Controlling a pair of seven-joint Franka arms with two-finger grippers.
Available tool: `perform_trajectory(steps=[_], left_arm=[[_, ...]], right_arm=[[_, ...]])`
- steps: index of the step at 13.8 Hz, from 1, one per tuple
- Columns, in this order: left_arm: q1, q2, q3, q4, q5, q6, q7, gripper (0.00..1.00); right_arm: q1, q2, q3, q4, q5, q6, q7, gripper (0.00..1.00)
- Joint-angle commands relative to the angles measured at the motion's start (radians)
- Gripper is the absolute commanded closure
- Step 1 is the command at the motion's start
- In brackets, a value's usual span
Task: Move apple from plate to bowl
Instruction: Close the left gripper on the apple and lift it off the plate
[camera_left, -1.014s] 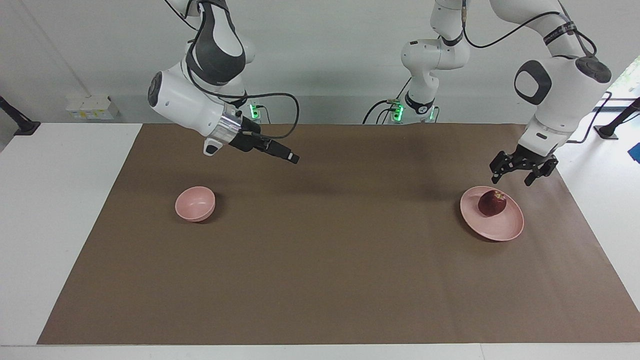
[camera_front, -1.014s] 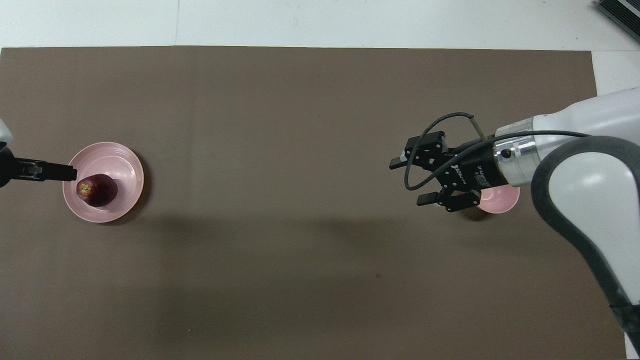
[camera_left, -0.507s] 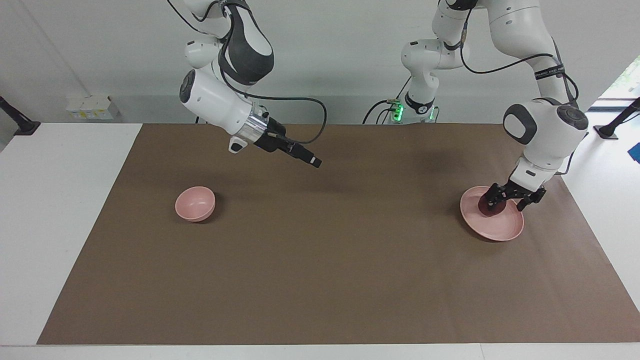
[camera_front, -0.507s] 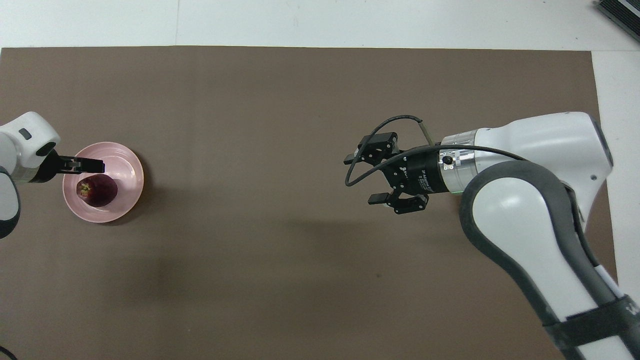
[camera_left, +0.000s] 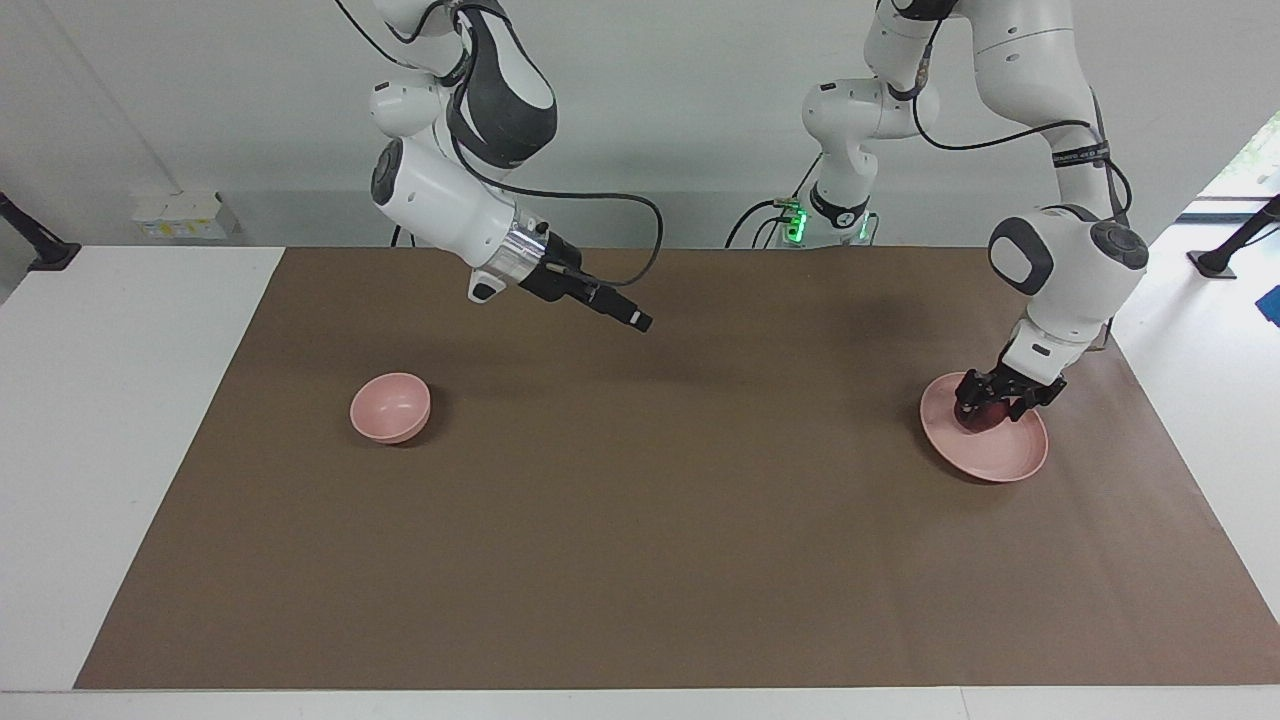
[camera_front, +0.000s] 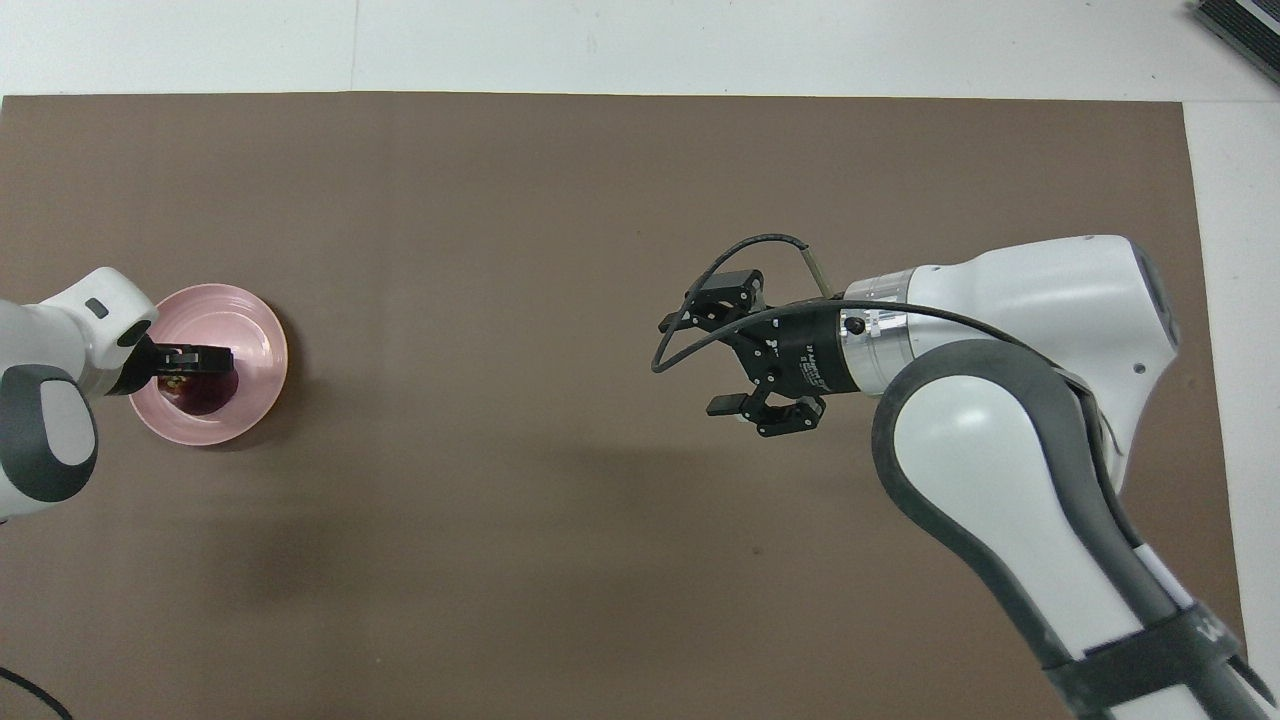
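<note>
The dark red apple (camera_left: 978, 418) lies on the pale pink plate (camera_left: 1008, 457) toward the left arm's end of the table. My left gripper (camera_left: 1000, 404) is down at the plate, open, with a finger on either side of the apple. In the overhead view the left gripper (camera_front: 205, 358) covers part of the apple (camera_front: 200, 393) on the plate (camera_front: 257, 340). The small pink bowl (camera_left: 390, 407) stands empty toward the right arm's end; the right arm hides it in the overhead view. My right gripper (camera_left: 640, 322) is open and empty, up over the brown mat near mid-table; it also shows overhead (camera_front: 692, 365).
A brown mat (camera_left: 640, 540) covers most of the white table (camera_left: 120, 420). Nothing else lies on the mat between the bowl and the plate.
My left gripper came down from above the plate's edge to straddle the apple. My right arm swung from over the bowl toward mid-table, its gripper staying open.
</note>
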Motion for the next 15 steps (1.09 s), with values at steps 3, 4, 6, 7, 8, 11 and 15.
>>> perform_trajectory(steps=[3, 4, 6, 7, 8, 11, 15], left_arm=[[0.001, -0.039, -0.004, -0.005, -0.014, 0.01, 0.016, 1.0], [-0.005, -0.055, -0.008, 0.018, -0.014, -0.016, 0.011, 1.0], [-0.01, -0.081, -0.023, 0.072, -0.021, -0.12, 0.013, 1.0], [-0.02, -0.101, -0.026, 0.092, -0.058, -0.177, 0.014, 1.0], [-0.052, -0.12, -0.026, 0.107, -0.119, -0.216, 0.019, 1.0], [-0.134, -0.142, -0.026, 0.141, -0.338, -0.259, 0.004, 1.0], [-0.155, -0.168, -0.064, 0.122, -0.645, -0.317, 0.005, 1.0]], right_arm=[[0.005, -0.005, 0.003, -0.009, 0.031, 0.007, 0.035, 0.0], [0.014, -0.005, 0.003, -0.009, 0.033, 0.007, 0.035, 0.0], [0.046, 0.006, 0.003, -0.009, 0.033, 0.021, 0.035, 0.0], [0.054, 0.014, 0.003, -0.009, 0.031, 0.026, 0.032, 0.0], [0.062, 0.018, 0.003, -0.008, 0.033, 0.035, 0.036, 0.0], [0.082, 0.026, 0.003, -0.009, 0.063, 0.065, 0.056, 0.0], [0.127, 0.048, 0.003, -0.009, 0.129, 0.127, 0.13, 0.0]])
